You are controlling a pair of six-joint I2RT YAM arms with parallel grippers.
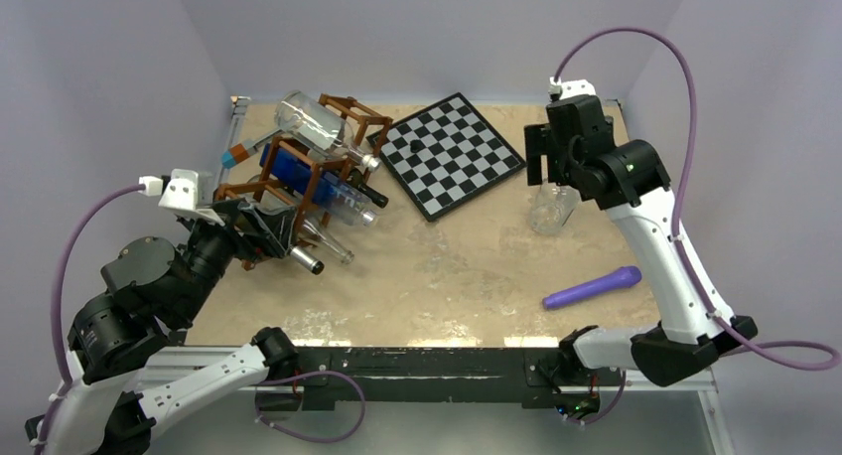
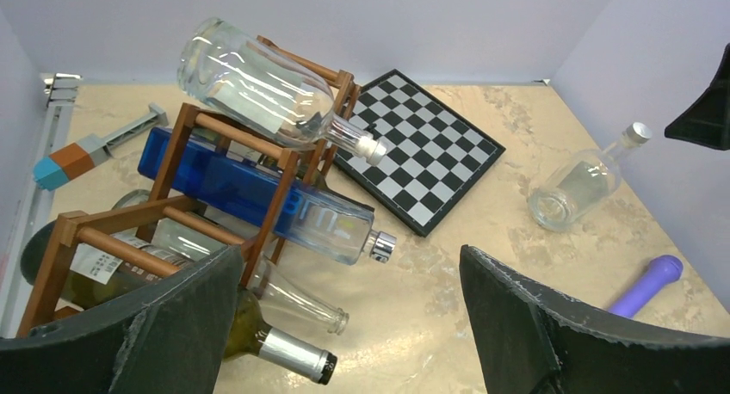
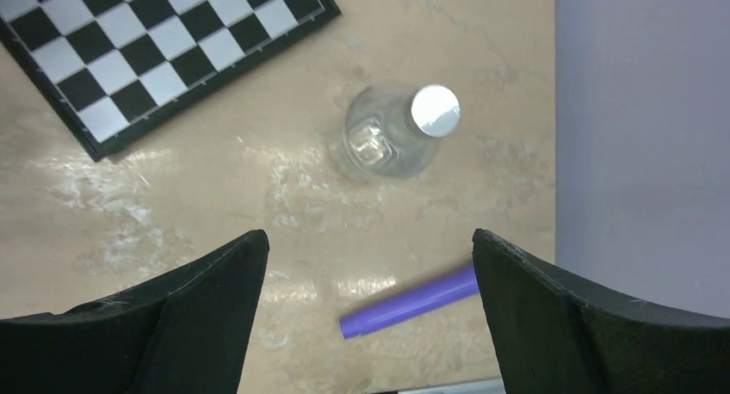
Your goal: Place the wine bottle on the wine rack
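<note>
Bottle stock, bench point(image 1: 447, 276) survey. Wine bottle point(image 3: 392, 136): clear glass, silver cap, standing upright at centre of the right wrist frame, apart from the checkerboard point(image 1: 455, 152) and purple cylinder point(image 1: 593, 287). Right hand point(image 3: 368, 239): fingers spread wide, empty, hovering above the cap; I judge it placed there for a slanted approach to the neck. Wine rack point(image 2: 120, 246): upper left of the top frame, carrying several bottles. Left hand point(image 2: 349, 252): open, empty, facing the rack, likely to steady it.
</note>
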